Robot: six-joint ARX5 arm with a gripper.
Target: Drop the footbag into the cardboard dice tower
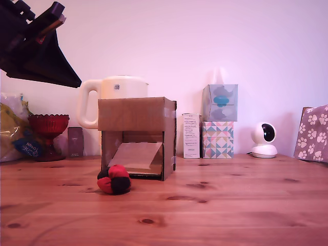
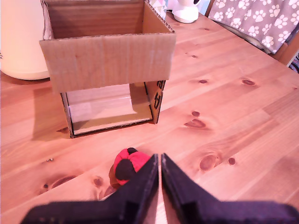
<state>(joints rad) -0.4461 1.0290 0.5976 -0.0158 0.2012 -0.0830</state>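
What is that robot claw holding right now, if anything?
Nothing. The gripper is shut on itself, fingertips together with nothing between. The footbag lies on the table in front of the cardboard dice tower.

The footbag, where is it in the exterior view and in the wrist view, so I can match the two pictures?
Exterior view: the footbag lies on the table, at the dice tower's front lower corner on the exterior view's left.
Wrist view: the footbag lies on the table before the tower's cut-out front, partly hidden by the shut gripper.
Shared landmark: the tower's slanted ramp.
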